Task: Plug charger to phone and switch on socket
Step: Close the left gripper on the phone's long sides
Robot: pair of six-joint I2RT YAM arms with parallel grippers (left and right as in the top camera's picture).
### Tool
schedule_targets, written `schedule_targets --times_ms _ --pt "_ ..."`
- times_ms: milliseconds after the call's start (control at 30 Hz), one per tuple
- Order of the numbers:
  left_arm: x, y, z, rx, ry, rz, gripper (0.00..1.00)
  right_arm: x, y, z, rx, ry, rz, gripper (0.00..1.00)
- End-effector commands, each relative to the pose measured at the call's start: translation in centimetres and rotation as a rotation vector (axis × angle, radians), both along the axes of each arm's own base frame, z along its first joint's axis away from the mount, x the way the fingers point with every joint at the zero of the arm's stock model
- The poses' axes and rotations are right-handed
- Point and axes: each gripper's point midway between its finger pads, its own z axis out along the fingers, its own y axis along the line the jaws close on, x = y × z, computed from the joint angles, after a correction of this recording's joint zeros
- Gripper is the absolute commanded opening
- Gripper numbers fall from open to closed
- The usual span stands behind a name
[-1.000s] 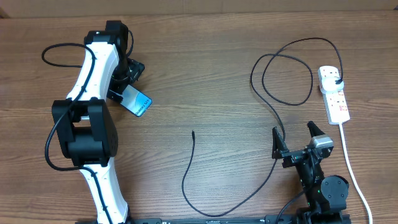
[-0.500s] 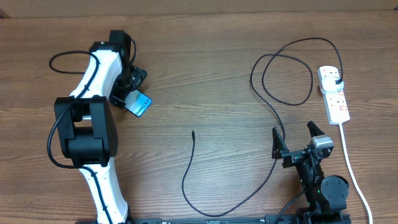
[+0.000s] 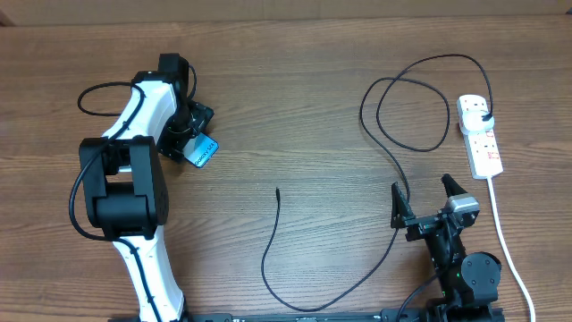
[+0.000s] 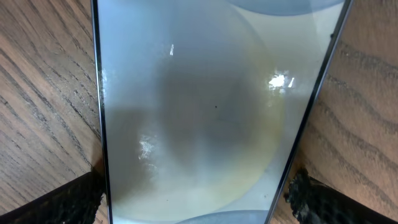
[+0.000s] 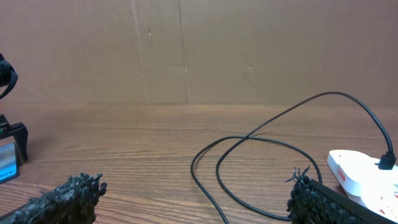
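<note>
Two arms | left end effector point(image 3: 190, 136) open around phone point(image 3: 204, 150) | right end effector point(image 3: 421, 188) wide, empty

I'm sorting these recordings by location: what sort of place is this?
Probably a robot test bench, not a home: a wooden table backed by plain cardboard, with a phone, a charger cable and a power strip laid out.

From above, most of the phone point(image 3: 204, 149) hides under the left arm point(image 3: 147, 94); only a blue corner peeks out. In the left wrist view it is blurry, and its top and bottom are cut off. The switches on the socket point(image 3: 480, 136) are too small to read. The right wrist view cuts the socket off at its edge.
</note>
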Motion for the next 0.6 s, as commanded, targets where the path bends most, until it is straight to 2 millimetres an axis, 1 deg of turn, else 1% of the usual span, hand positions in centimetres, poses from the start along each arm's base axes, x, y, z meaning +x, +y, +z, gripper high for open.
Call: schedule_targets --times_ms 0,133,433,567 --pt "-0.32 0.19 -0.41 0.000 0.015 -0.008 1.00 0.04 -0.15 -0.23 -0.004 -0.002 -0.008 1.00" --pt "-0.28 0.66 -0.38 0.028 0.013 -0.007 1.00 0.04 -0.15 -0.24 -0.003 -0.002 -0.008 1.00" --pt "0.47 0.77 -0.37 0.025 -0.018 0.002 1.00 0.04 -0.15 -0.24 -0.003 -0.002 -0.008 1.00" --pt "0.48 0.78 -0.37 0.024 -0.019 0.002 1.00 0.04 -0.15 -0.24 -0.003 -0.002 -0.008 1.00"
